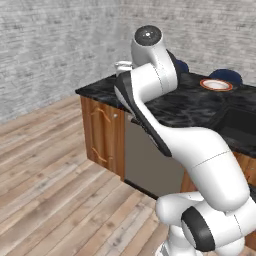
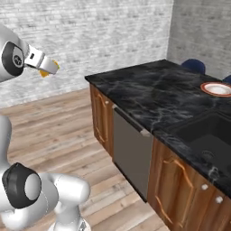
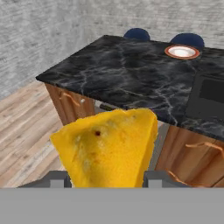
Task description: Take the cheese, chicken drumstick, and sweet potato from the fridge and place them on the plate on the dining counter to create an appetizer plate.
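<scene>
Across the wooden floor, the black marble counter [image 3: 131,74] carries the red-rimmed plate [image 3: 182,51] at one o'clock, well apart from the hand [image 3: 107,177] grasping the cheese [image 3: 107,148], which could slip during transit.

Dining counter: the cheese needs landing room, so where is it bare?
The black marble dining counter lies bare from its near corner to the red-rimmed white plate. The plate's white centre is free. The dark sink takes the right end. The gripper holds the yellow cheese wedge.
</scene>
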Robot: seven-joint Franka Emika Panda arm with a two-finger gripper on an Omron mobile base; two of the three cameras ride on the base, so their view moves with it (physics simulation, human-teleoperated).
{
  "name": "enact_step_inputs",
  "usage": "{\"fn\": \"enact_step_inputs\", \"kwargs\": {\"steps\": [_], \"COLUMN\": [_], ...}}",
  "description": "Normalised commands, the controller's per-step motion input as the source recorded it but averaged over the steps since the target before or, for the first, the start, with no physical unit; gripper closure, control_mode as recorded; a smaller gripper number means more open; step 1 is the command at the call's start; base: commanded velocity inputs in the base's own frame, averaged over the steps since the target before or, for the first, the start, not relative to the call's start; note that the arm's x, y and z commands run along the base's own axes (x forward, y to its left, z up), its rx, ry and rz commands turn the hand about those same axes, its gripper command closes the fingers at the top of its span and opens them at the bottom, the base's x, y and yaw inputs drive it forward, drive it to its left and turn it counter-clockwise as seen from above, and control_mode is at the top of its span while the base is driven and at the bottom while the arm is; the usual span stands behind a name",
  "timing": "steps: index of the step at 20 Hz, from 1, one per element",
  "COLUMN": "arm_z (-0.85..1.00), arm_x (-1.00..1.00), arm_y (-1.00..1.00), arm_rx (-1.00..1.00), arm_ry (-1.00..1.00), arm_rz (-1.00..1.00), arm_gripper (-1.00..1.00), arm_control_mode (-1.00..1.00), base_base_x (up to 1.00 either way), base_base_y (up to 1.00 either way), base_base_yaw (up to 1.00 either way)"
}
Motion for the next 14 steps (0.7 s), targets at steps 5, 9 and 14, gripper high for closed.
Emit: {"fn": "enact_step_inputs", "kwargs": {"steps": [5,9,14], "arm_z": [0.0,0.0,0.0], "arm_x": [0.0,0.0,0.0], "arm_y": [0.0,0.0,0.0], "arm_rx": [0.0,0.0,0.0], "arm_ry": [0.0,0.0,0.0], "arm_rz": [0.0,0.0,0.0], "arm_gripper": [1.0,1.0,1.0], "arm_control_mode": [1.0,1.0,1.0], "base_base_x": [0.74,0.64,0.53], "base_base_y": [1.0,1.0,1.0], "base_base_yaw": [-0.45,-0.42,-0.39]}}
